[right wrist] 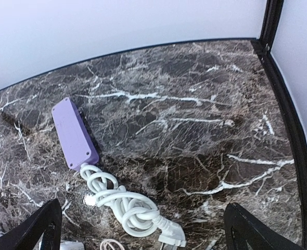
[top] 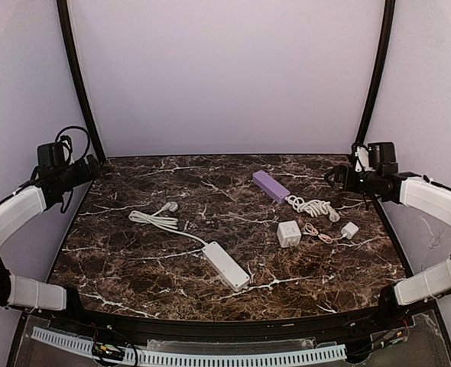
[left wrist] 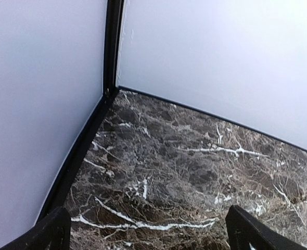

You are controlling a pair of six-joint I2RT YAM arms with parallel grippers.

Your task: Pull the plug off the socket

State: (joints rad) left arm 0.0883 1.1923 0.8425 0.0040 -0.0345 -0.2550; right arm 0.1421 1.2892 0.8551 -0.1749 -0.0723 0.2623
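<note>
**While the left gripper (top: 88, 170) and right gripper (top: 335, 177) are hanging spread wide, the plug (top: 170, 206) is lying well apart from the socket (top: 289, 233)**

Where the tabletop (top: 134, 279), a glossy dark brown marble veined in white, is stretching left of its centre, the plug is resting as a small white head, nearer the back edge than the front. It is ending a thick, smooth white cord (top: 153, 220) that is folding into a loose flat loop. From there the cord is running on to a long, flat white strip (top: 225, 264), which is lying slantwise near the middle of the front edge.

The socket, a small white cube with rounded corners, is sitting right of centre. Behind it, toward the back edge, a purple bar-shaped block (top: 270, 186) is lying at a slant. Its own white cable (top: 309, 205) is bunching in tight coils and ending in a second plug head. Just right of the socket a thin pinkish wire (top: 317, 232) is curling toward a smaller white adapter (top: 350, 229).

The left gripper is hovering by the back left corner, its black fingers (left wrist: 52, 232) standing far apart with marble showing between them. The right gripper is hovering by the right edge near the back right corner. Its fingers (right wrist: 39, 226) are equally splayed, and the purple block and coils are showing between them. Neither gripper is touching anything.
</note>
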